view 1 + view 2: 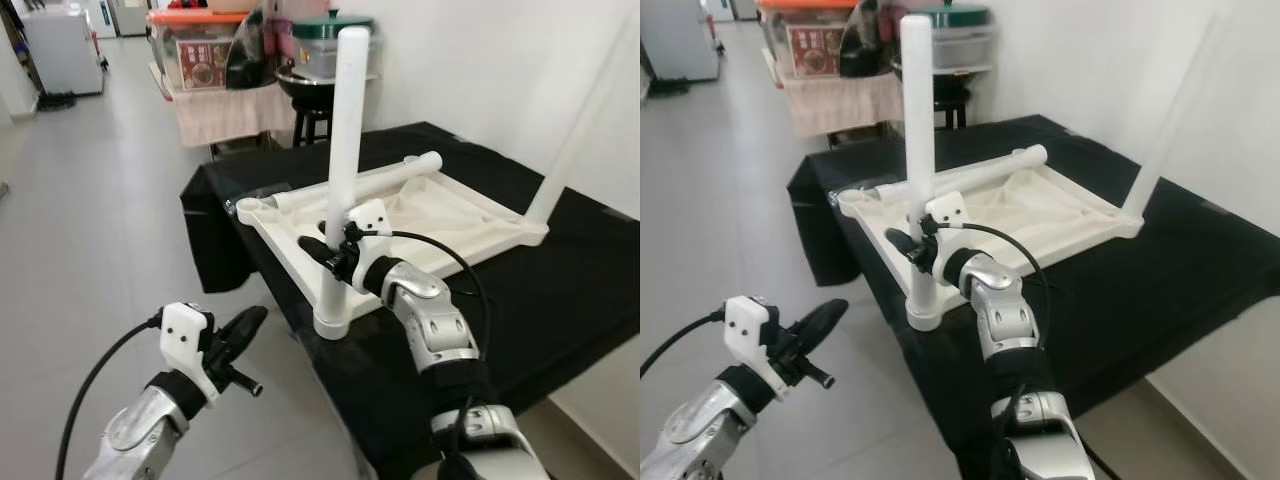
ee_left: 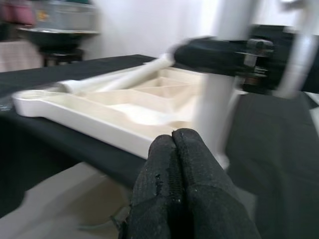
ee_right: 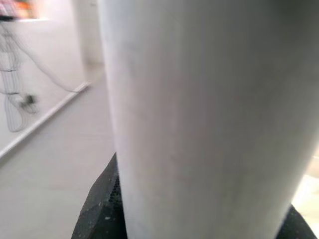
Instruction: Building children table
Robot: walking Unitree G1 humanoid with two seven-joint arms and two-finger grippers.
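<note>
An upturned white table top (image 1: 455,215) lies on a black-covered table (image 1: 570,290). A white leg (image 1: 346,130) stands upright in the socket at its near corner. My right gripper (image 1: 328,250) is shut on this leg low down; the leg (image 3: 199,114) runs between the black fingers (image 3: 99,209) in the right wrist view. A second leg (image 1: 580,130) stands at the far right corner. A third leg (image 1: 385,178) lies along the back rim. My left gripper (image 1: 245,325) hovers over the floor, left of the table's near edge, shut with nothing in it (image 2: 172,144).
A stool with pots and lidded containers (image 1: 320,60) and a clear storage box (image 1: 200,45) stand behind the table. A white wall runs along the right. Open grey floor (image 1: 90,230) lies to the left, with a white appliance (image 1: 60,45) far back.
</note>
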